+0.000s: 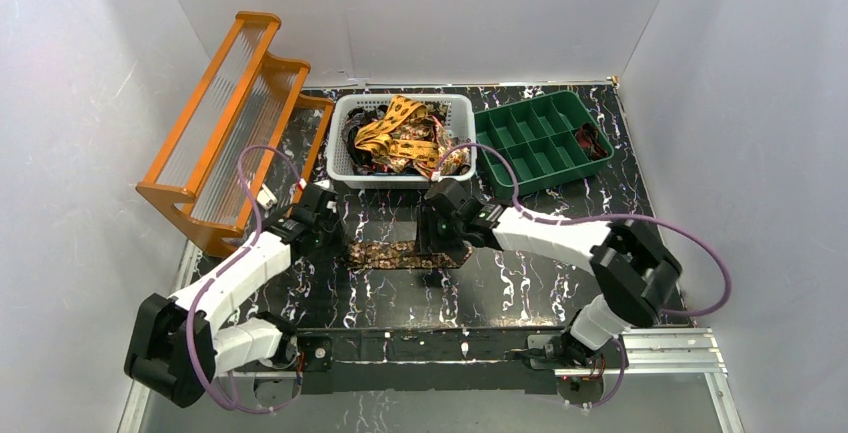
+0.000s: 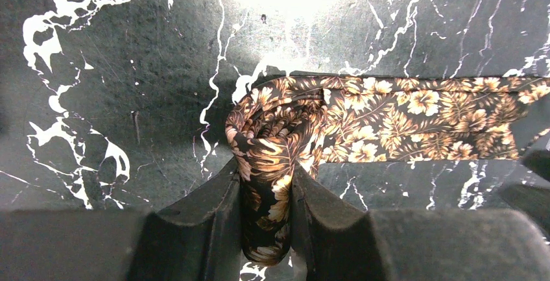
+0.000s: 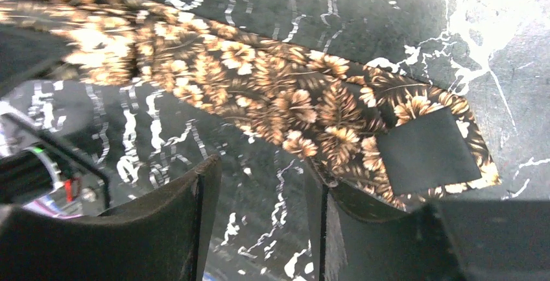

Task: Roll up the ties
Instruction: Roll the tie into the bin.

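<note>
A dark brown tie with tan leaf and flower print (image 1: 398, 253) lies flat across the black marbled table (image 1: 520, 288) between my two arms. Its left end is curled into a small roll (image 2: 275, 135), and my left gripper (image 2: 267, 206) is shut on that roll, fabric squeezed between both fingers. The strip (image 2: 428, 119) runs off to the right. My right gripper (image 3: 263, 219) stands open just beside the tie's wide end (image 3: 363, 132), where a black label patch (image 3: 425, 151) shows; nothing is between its fingers. In the top view the right gripper (image 1: 440, 238) hovers over that end.
A white basket (image 1: 345, 168) at the back holds more ties (image 1: 400, 138), yellow-orange and dark. A green compartment tray (image 1: 535, 143) sits to its right. An orange rack (image 1: 235, 118) stands at the back left. Purple cables (image 1: 690, 253) loop off both arms.
</note>
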### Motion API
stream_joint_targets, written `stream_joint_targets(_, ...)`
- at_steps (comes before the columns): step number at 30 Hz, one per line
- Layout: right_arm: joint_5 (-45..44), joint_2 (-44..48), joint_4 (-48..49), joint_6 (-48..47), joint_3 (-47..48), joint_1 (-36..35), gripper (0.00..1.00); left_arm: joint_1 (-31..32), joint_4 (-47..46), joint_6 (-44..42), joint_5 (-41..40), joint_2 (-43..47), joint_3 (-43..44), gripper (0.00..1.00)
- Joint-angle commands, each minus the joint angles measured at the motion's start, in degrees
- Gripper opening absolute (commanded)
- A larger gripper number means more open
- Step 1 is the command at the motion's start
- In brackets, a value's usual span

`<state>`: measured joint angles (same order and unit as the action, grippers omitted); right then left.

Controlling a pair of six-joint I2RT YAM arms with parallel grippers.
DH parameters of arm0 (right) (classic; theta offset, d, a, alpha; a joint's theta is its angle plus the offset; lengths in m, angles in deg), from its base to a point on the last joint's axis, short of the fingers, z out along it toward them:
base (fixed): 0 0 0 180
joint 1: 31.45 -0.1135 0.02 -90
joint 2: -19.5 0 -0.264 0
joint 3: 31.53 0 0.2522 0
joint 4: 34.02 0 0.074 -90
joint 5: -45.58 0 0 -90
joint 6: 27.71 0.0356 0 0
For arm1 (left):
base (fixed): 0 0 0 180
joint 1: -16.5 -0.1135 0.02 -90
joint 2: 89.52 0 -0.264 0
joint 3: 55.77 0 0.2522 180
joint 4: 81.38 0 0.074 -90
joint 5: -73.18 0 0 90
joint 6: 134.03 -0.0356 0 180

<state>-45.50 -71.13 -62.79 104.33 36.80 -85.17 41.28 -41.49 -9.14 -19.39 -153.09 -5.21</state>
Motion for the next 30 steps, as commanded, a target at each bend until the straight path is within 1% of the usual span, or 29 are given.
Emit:
stream_joint_targets(1,1.38,7.66,0.65,0.23,0.30,-0.19,0.59,4.40,3.02,-0.94,-8.72,-2.15,3.66,0.15)
stream_joint_targets(7,-5.34,14.14,-2.17,1.23,-0.81,0.50,0.64,11.38,5.53,1.24,-19.27,-6.47,8.18,0.15)
stream_joint_targets(11,-9.46,17.59,-3.75,3.61,-3.15,1.50,0.68,15.78,8.07,2.36,-26.16,-8.46,10.82,0.15)
stream_joint_targets(14,-10.87,19.95,-4.19,5.79,-5.55,2.76,0.70,19.08,9.13,3.22,-29.98,-10.13,12.35,0.16)
stream_joint_targets(26,-13.78,29.07,-4.05,12.38,-11.92,4.49,0.75,30.32,11.81,5.07,-41.19,-20.88,17.64,0.17)
stream_joint_targets(30,-14.45,30.77,-4.51,13.34,-12.96,4.81,0.77,33.63,12.67,6.19,-42.63,-24.52,20.16,0.23)
